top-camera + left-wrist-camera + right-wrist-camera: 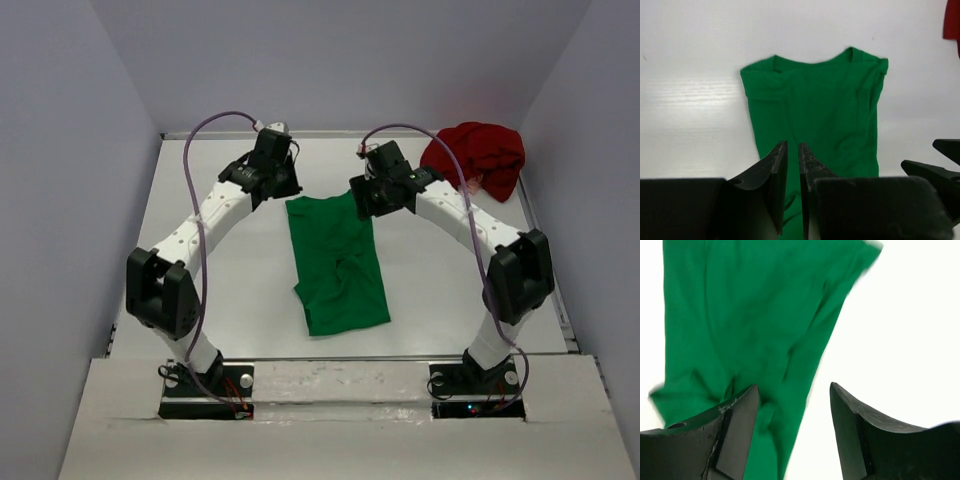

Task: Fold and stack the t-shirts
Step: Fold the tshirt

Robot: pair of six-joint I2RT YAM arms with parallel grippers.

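Note:
The bright green t-shirt lies on the white table as a long strip, folded lengthwise and a little rumpled. The dark red t-shirt is a crumpled heap at the back right corner. My left gripper hovers at the strip's far left corner. In the left wrist view its jaws stand a narrow gap apart over the green cloth, holding nothing. My right gripper is at the far right corner. Its jaws are wide open above the edge of the green shirt, and empty.
Pale walls close in the table on the left, back and right. A raised ledge at the near edge carries both arm bases. The right gripper's fingers show at the right of the left wrist view.

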